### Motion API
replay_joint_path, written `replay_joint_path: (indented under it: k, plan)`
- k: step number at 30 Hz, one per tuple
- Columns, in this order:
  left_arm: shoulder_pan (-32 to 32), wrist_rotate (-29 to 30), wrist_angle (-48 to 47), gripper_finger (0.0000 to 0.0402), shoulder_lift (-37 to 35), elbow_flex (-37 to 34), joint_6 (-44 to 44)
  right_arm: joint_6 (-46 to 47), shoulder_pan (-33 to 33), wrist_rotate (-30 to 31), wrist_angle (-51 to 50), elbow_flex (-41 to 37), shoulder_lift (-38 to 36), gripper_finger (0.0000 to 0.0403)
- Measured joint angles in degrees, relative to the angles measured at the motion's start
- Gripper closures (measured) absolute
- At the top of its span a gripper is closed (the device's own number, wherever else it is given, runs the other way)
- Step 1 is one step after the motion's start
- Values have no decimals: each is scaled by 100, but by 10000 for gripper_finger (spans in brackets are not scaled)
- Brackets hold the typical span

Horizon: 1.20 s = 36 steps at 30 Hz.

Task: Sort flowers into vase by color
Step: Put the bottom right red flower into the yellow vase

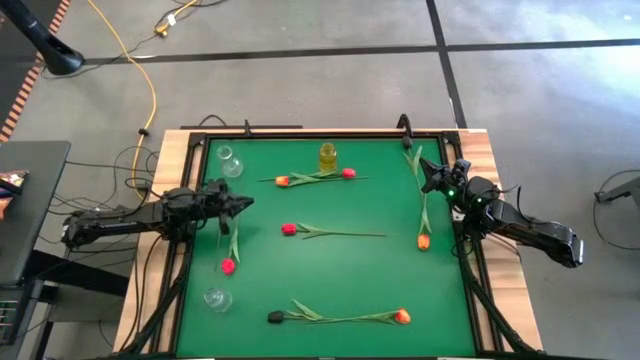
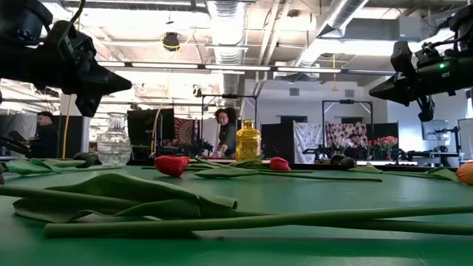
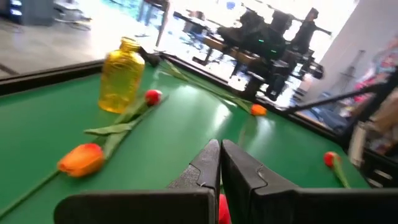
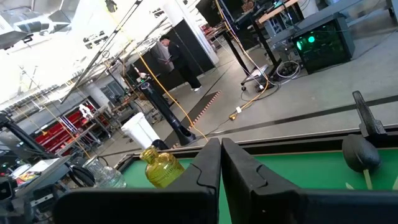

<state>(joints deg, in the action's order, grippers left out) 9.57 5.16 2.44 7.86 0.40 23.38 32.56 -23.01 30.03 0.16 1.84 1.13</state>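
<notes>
An industrial robotics lab or workshop, shown by the bare grey concrete floor (image 1: 300, 80) crossed by a yellow power cable (image 1: 150, 85), exposed silver ceiling ducts (image 2: 225, 22) with strip lights, black metal equipment frames (image 2: 222, 100), red tool cabinets (image 4: 59, 127), and people standing at distant benches (image 2: 225, 133).

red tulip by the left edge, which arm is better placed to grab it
Left. The left tool hangs just above that red tulip on the left side of the green mat; the right tool is over the far right side, by an orange tulip.
</notes>
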Motion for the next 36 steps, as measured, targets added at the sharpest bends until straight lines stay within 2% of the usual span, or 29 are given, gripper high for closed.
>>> replay_joint_path:
  k: [7,14,20,24,29,33,36]
  plan:
    - [1,437,60,401,79,-1,124,0,0,0,-1,1,-2,360]
    - [-1,-86,-28,401,207,0,1163,-13,0,7,-1,1,-2,360]
    - [1,-168,-46,401,278,0,1671,-145,-82,175,6,3,-2,360]
    - [1,-167,80,401,264,-1,1402,-148,-71,159,35,3,-2,360]
    - [1,-395,809,401,261,82,766,25,-118,179,223,-19,-2,360]
    - [-1,-489,655,401,306,641,-234,679,-194,47,310,-19,-2,360]
    - [6,-449,196,401,536,1124,-730,825,-185,-477,647,-19,-2,360]
